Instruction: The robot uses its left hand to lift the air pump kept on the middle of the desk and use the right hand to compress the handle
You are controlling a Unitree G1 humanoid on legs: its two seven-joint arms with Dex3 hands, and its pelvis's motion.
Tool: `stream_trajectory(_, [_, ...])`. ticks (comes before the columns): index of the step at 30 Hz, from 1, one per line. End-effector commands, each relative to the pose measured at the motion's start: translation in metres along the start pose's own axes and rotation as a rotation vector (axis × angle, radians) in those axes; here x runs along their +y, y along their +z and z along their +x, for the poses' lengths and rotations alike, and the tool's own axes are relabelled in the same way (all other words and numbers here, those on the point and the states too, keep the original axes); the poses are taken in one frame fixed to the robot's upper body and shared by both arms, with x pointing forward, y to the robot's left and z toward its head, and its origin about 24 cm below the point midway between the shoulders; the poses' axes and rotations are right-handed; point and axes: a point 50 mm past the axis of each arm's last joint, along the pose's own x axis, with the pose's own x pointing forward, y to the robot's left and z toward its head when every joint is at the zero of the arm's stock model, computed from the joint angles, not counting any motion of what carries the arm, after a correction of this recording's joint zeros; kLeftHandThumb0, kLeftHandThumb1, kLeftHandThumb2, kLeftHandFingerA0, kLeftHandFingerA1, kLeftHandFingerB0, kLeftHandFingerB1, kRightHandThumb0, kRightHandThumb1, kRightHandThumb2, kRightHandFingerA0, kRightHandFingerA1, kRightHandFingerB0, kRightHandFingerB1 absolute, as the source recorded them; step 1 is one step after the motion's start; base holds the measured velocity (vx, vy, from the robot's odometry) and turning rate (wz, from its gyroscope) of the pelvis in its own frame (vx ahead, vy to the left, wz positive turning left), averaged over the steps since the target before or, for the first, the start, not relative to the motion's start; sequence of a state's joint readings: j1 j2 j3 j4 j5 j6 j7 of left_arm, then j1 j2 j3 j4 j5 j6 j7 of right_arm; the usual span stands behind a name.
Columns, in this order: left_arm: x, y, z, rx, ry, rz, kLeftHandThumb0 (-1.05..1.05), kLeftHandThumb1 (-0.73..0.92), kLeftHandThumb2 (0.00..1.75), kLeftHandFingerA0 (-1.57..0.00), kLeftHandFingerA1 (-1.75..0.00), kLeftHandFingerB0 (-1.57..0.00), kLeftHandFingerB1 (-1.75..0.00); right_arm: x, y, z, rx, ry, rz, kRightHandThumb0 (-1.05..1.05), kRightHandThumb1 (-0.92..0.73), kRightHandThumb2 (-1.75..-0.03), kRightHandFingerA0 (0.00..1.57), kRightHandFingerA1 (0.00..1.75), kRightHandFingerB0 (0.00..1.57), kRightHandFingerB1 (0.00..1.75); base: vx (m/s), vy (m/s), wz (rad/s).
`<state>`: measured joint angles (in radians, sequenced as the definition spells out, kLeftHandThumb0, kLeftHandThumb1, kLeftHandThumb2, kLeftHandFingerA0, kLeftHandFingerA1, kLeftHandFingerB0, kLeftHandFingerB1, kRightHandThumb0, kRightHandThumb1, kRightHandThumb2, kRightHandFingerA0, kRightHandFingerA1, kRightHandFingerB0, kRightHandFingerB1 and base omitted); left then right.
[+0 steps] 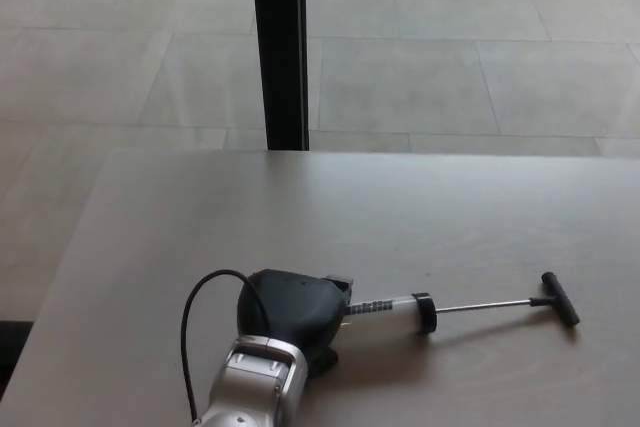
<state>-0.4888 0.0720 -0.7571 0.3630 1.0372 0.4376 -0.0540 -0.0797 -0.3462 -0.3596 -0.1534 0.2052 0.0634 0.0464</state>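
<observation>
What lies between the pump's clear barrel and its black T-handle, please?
Only the thin metal rod joins the barrel to the T-handle, over bare desk, in the head view.

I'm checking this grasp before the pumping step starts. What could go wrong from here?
The left hand grips only the far end of the air pump, so the extended rod and T-handle stick out far to the side and could sag or twist in the grip. The right hand isn't in view; pushing the handle may slide the barrel through the fingers. The hand's cable loops close by and might snag.
</observation>
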Motion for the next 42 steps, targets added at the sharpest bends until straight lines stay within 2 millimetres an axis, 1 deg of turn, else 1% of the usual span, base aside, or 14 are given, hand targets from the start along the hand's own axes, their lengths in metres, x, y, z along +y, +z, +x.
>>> stream_trajectory(1, [-0.019,0.002,-0.004,-0.051,-0.095,0.108,-0.48,0.56,0.57,-0.85,-1.41,-0.46,-0.46,-0.004,0.002,0.001,0.005,-0.026,-0.015,-0.62,-0.77,-0.63,0.39,0.68,0.62,0.43,0.00,0.000,0.00])
stream_trajectory(10, [-0.026,0.003,-0.007,-0.012,-0.129,0.096,-0.44,0.64,0.64,-0.79,-1.52,-0.56,-0.66,-0.007,0.001,-0.001,0.024,-0.054,-0.031,-0.64,-0.79,-0.64,0.43,0.69,0.64,0.44,0.00,0.000,0.00])
stream_trajectory(11, [-0.030,0.004,-0.008,0.006,-0.123,0.080,-0.42,0.48,0.92,-1.06,-1.28,-0.64,-0.77,-0.004,-0.001,-0.002,0.021,-0.048,-0.004,-0.62,-0.77,-0.64,0.42,0.62,0.60,0.43,0.00,0.000,0.00])
stream_trajectory(13, [-0.032,0.005,-0.008,0.007,-0.113,0.059,-0.36,0.43,0.87,-1.06,-1.29,-0.60,-0.74,-0.003,-0.001,-0.002,0.019,-0.045,0.000,-0.61,-0.78,-0.64,0.43,0.58,0.58,0.43,0.00,0.000,0.00])
stream_trajectory(14, [-0.033,0.005,-0.008,0.005,-0.101,0.062,-0.24,0.57,0.54,-0.77,-1.73,-0.63,-0.72,-0.004,-0.001,-0.002,0.022,-0.044,0.006,-0.61,-0.78,-0.63,0.41,0.59,0.57,0.42,0.00,0.000,0.00])
stream_trajectory(15, [-0.035,0.004,-0.008,0.019,-0.106,0.072,-0.23,0.57,0.60,-0.78,-1.75,-0.46,-0.62,-0.005,-0.002,-0.004,0.032,-0.040,0.010,-0.61,-0.78,-0.63,0.36,0.48,0.57,0.41,0.00,0.000,0.00])
stream_trajectory(22, [-0.043,-0.002,-0.009,0.087,-0.106,0.092,-0.25,0.59,0.62,-0.81,-1.75,-0.48,-0.65,-0.007,-0.008,-0.011,0.054,-0.064,0.002,-0.62,-0.80,-0.64,0.38,0.62,0.63,0.42,0.00,0.000,0.00])
stream_trajectory(23, [-0.045,-0.003,-0.010,0.124,-0.110,0.041,-0.35,0.82,0.70,-0.82,-1.75,-0.62,-1.21,-0.008,-0.008,-0.011,0.058,-0.062,0.001,-0.62,-0.82,-0.64,0.39,0.73,0.65,0.43,0.00,0.000,0.00])
stream_trajectory(26, [-0.048,-0.008,-0.011,0.205,-0.167,-0.008,-0.34,0.80,0.70,-0.79,-1.75,-0.65,-1.18,-0.008,-0.010,-0.010,0.065,-0.052,-0.002,-0.61,-0.83,-0.65,0.41,0.80,0.66,0.44,0.00,0.000,0.00])
stream_trajectory(27, [-0.047,-0.008,-0.010,0.229,-0.201,-0.027,-0.33,0.72,0.65,-0.78,-1.75,-0.54,-0.91,-0.007,-0.010,-0.010,0.068,-0.054,0.000,-0.61,-0.83,-0.65,0.40,0.82,0.67,0.45,0.00,0.000,0.00])
stream_trajectory(30, [-0.047,-0.012,-0.012,0.242,-0.182,-0.049,-0.36,0.81,0.71,-0.79,-1.69,-0.51,-0.78,-0.002,-0.011,-0.008,0.072,-0.042,0.011,-0.61,-0.84,-0.65,0.48,0.78,0.66,0.46,0.00,0.000,0.00])
stream_trajectory(34, [-0.047,-0.015,-0.015,0.187,-0.073,-0.112,-0.40,0.92,0.75,-0.80,-1.68,-0.61,-1.05,0.002,-0.015,-0.008,0.074,-0.040,0.031,-0.60,-0.84,-0.65,0.50,0.66,0.65,0.46,0.00,0.000,0.00])
stream_trajectory(36, [-0.046,-0.016,-0.016,0.132,-0.028,-0.136,-0.34,0.79,0.90,-0.87,-1.75,-0.64,-1.52,0.000,-0.017,-0.011,0.085,-0.043,0.055,-0.58,-0.84,-0.65,0.47,0.59,0.58,0.44,0.00,0.000,0.00])
stream_trajectory(42, [-0.022,-0.022,-0.016,0.071,0.102,-0.172,-0.30,0.65,1.07,-0.91,-1.75,-0.68,-1.46,-0.007,-0.023,-0.006,0.131,-0.024,0.050,-0.69,-0.92,-0.69,0.36,0.59,0.36,0.37,0.00,0.000,0.00])
